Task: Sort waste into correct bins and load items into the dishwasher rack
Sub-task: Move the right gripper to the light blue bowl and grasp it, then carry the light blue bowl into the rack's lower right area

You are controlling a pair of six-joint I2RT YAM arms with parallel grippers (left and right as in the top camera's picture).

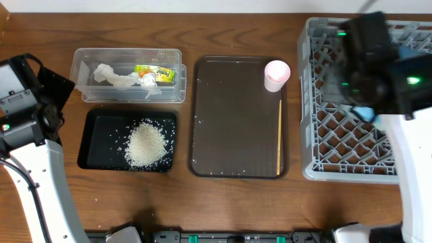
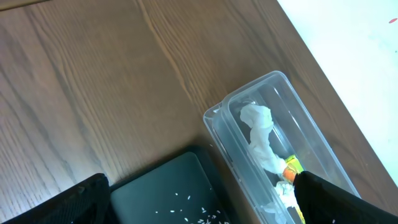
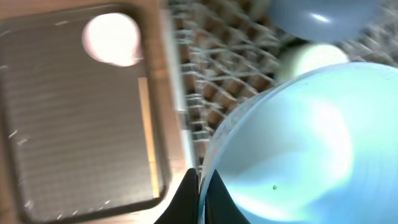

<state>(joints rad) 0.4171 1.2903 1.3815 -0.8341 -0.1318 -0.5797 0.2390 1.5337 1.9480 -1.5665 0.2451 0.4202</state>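
My right gripper point(image 3: 200, 186) is shut on the rim of the light blue bowl point(image 3: 298, 143) and holds it over the grey dishwasher rack point(image 1: 324, 128). A blue plate point(image 3: 323, 15) and a pale mint bowl point(image 3: 311, 59) lie blurred in the rack behind it. The pink cup point(image 1: 277, 73) and the chopsticks point(image 1: 279, 135) are on the brown serving tray point(image 1: 229, 121). The rice point(image 1: 146, 144) lies in the black tray point(image 1: 94, 145). Tissue point(image 1: 111, 75) and the wrapper point(image 1: 155, 71) lie in the clear tub point(image 1: 81, 67). My left gripper point(image 2: 205, 205) is open and empty above the two bins' left ends.
The left arm point(image 1: 27, 101) sits at the table's left edge, left of the bins. The right arm point(image 1: 378, 61) covers much of the rack in the overhead view. Bare wood table runs along the front edge point(image 1: 223, 202).
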